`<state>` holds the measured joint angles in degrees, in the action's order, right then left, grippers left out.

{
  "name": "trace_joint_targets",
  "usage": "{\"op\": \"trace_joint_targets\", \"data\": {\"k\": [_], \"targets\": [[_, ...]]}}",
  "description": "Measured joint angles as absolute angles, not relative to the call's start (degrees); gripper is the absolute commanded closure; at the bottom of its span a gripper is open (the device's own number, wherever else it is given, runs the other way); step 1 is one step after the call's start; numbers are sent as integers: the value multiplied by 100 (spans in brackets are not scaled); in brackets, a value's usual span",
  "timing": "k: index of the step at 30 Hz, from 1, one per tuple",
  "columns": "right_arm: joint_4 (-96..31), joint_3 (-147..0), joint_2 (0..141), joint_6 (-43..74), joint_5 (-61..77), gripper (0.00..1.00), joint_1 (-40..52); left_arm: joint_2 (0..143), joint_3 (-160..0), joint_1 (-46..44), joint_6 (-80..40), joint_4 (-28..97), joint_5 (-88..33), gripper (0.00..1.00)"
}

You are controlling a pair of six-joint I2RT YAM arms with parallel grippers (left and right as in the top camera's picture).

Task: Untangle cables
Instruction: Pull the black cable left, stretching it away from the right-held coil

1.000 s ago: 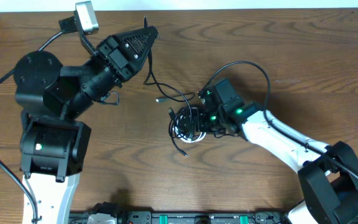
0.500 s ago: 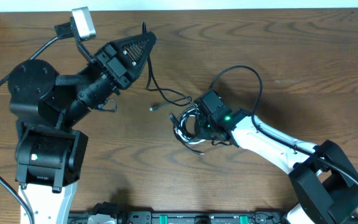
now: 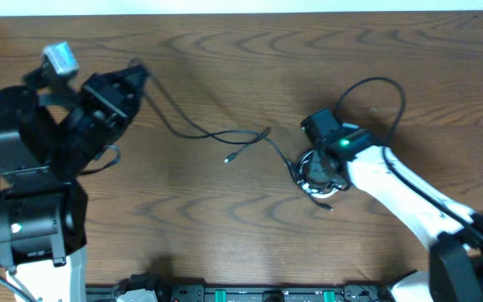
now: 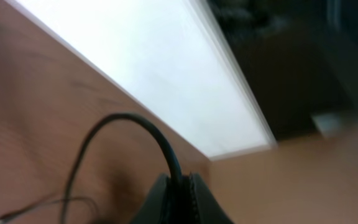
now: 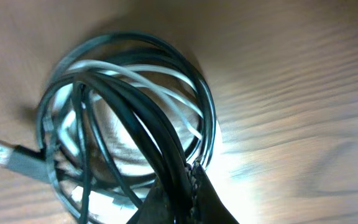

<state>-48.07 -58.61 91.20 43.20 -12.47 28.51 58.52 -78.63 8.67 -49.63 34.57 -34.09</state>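
Observation:
One black cable (image 3: 198,133) runs taut-ish across the table from my left gripper (image 3: 134,69) to a coiled bundle (image 3: 307,181) at centre right. In the left wrist view my left gripper (image 4: 180,180) is shut on that black cable (image 4: 124,116), which arcs up out of the jaws. My right gripper (image 3: 315,166) sits over the bundle. Its wrist view shows the right gripper (image 5: 189,172) shut on black strands (image 5: 143,112) of the coil, with a white cable (image 5: 143,70) looped inside. A loose plug end (image 3: 227,158) lies mid-table.
The right arm's own thick black cable (image 3: 381,84) loops above its wrist. A grey plug (image 5: 5,155) pokes from the coil's left side. The table's far edge (image 3: 241,12) meets a white strip. A rail of equipment (image 3: 225,294) lines the near edge.
My left arm swung left, drawing the black cable out into a long run. The right gripper closed on the coil and carried it to the right.

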Motion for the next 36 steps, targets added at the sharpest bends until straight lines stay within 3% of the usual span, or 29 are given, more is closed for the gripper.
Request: {"op": "trace_joint_targets", "data": {"k": [13, 20, 24, 27, 31, 34, 36], "targets": [[-5443, -5946, 8501, 4440, -2147, 95, 2016, 5673, -7863, 3238, -5295, 5249, -2617, 93], [-5527, -5946, 8501, 4504, -2198, 92, 1809, 5673, -7863, 3448, -5406, 5297, -2541, 93], [-5579, -5946, 8501, 4560, -2296, 78, 1697, 5673, -7863, 3450, -5419, 5332, -2353, 93], [-5443, -5946, 8501, 4565, -2112, 44, 1627, 5675, -7863, 3450, -5406, 5406, -2335, 93], [-5113, -5946, 8501, 4285, -1474, 12, 1619, 5690, -7863, 3402, -5378, 5402, -2338, 93], [-5041, -5946, 8501, 4023, -1011, 1, 1619, 5736, -7863, 3264, -5321, 5395, -2340, 92], [-5059, -5946, 8501, 3911, -840, 1, 1621, 5789, -7863, 3166, -5240, 5395, -2340, 92]]}}
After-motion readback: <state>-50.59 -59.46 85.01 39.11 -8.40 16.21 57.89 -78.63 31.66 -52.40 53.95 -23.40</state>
